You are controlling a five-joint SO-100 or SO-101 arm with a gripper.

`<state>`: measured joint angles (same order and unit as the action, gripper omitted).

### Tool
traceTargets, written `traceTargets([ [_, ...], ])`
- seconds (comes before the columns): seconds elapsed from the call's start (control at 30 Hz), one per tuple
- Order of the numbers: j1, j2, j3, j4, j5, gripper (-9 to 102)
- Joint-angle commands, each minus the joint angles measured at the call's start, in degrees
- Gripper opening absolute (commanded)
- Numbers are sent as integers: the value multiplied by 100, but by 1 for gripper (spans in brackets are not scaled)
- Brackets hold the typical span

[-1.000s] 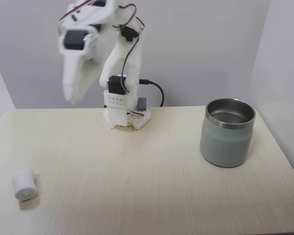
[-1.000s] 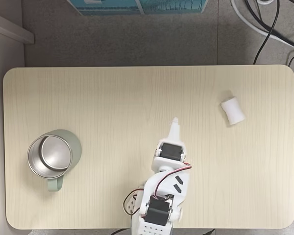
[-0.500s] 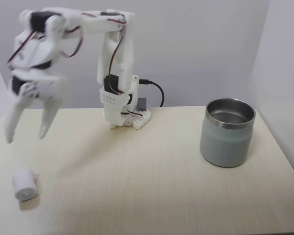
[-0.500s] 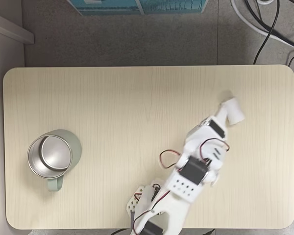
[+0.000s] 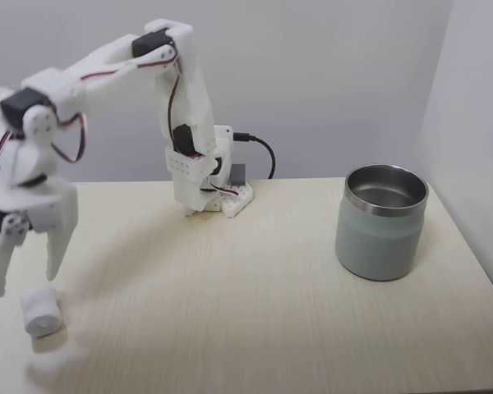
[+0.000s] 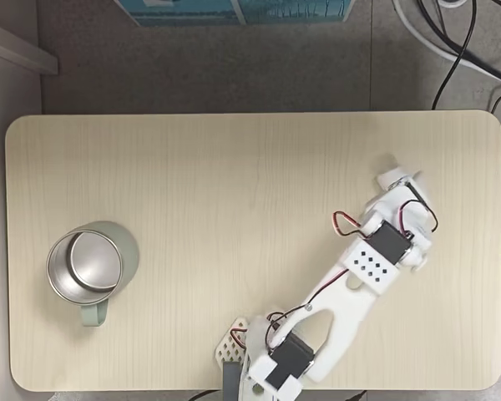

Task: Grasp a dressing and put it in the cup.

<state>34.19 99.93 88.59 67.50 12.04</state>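
Looking straight down, we see the pale wooden table (image 6: 192,167) with the white arm (image 6: 351,284) rising from its base at about six o'clock and reaching out toward two o'clock. Its gripper (image 6: 398,181) sits over the dressing (image 6: 391,176), whose white end peeks out at the arm's far tip, near the table's three o'clock edge; we cannot tell how the jaws stand from here. The cup (image 6: 88,266) stands well apart at about eight o'clock, steel inside showing, a small grey-green tab jutting from its six o'clock side. Black cables (image 6: 459,42) trail across the grey floor at one o'clock.
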Motion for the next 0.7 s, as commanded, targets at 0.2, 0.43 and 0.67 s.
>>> traceTargets([
  [0.2,62,606,343,-176,-141,23],
  [0.43,185,1468,984,88,-211,23],
  [0.67,229,1749,1257,158,-290,16],
])
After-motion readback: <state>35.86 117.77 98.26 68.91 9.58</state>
